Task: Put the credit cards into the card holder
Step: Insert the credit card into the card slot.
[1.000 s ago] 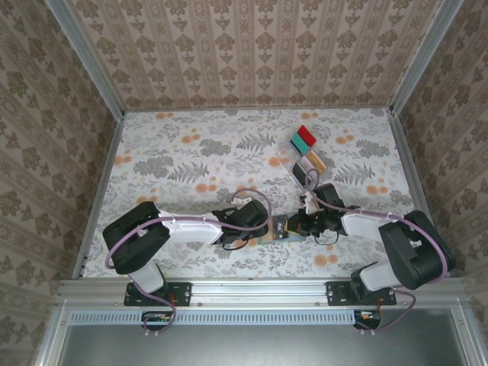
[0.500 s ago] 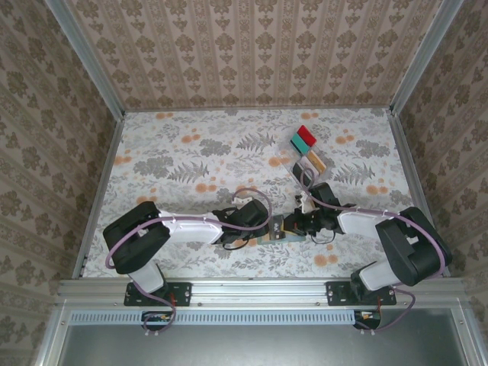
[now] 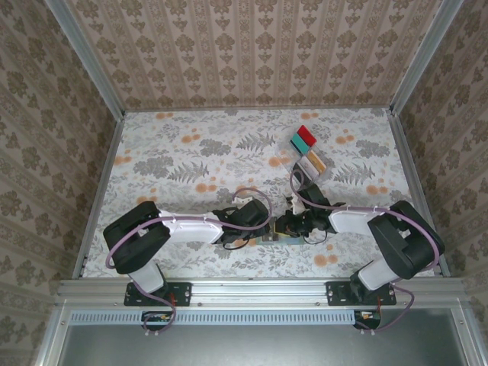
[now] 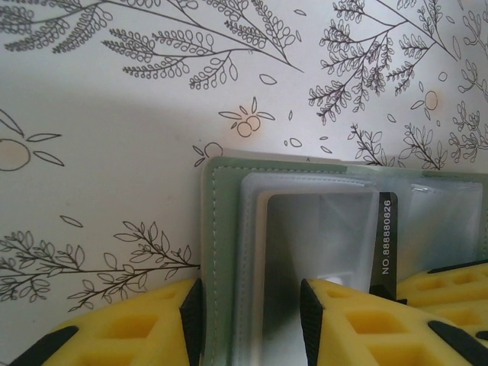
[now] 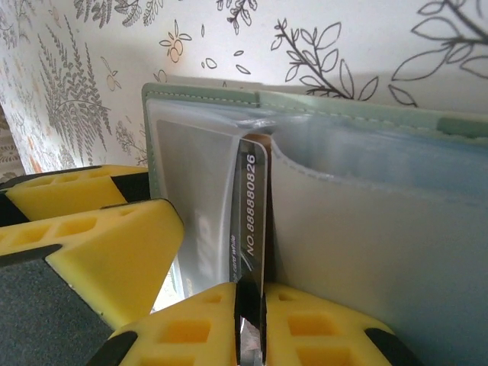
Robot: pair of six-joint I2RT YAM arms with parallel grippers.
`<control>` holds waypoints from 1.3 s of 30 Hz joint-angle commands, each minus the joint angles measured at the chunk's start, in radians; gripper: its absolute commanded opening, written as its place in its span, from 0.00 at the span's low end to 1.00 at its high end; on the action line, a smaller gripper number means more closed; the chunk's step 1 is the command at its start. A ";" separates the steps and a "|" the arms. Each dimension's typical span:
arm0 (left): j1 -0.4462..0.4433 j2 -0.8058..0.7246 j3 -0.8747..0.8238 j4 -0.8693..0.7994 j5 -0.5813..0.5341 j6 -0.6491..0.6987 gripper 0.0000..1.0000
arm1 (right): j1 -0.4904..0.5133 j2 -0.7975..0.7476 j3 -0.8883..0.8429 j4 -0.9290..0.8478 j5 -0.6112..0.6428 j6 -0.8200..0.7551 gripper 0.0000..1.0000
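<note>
Plastic so thin, stiff and slick wanted a pinch on its free edge, I judged: the left gripper's jaws stood apart astride the card holder's left edge, while the dark grey card stood edgewise in the holder's clear sleeves, clenched by the right gripper. Beyond the holder's right lay spare cards on floral cloth, wallpapered walls around.

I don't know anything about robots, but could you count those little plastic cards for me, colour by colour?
Red card: 1
Teal card: 1
Tan card: 1
Pale card: 1
Dark card, beside the pale one: 1
Dark card, at the card holder: 1
Total: 6 cards that I can make out
</note>
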State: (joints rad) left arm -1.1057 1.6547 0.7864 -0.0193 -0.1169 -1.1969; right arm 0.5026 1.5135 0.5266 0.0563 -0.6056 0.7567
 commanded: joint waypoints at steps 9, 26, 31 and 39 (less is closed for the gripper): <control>-0.009 0.019 -0.003 -0.013 0.014 -0.018 0.38 | 0.007 -0.096 0.034 -0.174 0.125 -0.031 0.22; -0.012 0.020 -0.004 0.009 0.023 -0.016 0.37 | 0.020 0.032 0.067 0.011 -0.012 0.048 0.14; -0.012 0.018 -0.009 -0.003 0.016 -0.023 0.37 | 0.018 -0.030 0.087 -0.109 0.056 -0.007 0.18; -0.011 0.018 -0.015 -0.034 -0.001 -0.041 0.35 | 0.012 -0.103 0.139 -0.454 0.403 -0.137 0.18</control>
State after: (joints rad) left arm -1.1057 1.6550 0.7856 -0.0208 -0.1165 -1.2110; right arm 0.5159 1.4090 0.6495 -0.2302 -0.3553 0.6830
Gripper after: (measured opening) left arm 0.348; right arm 0.179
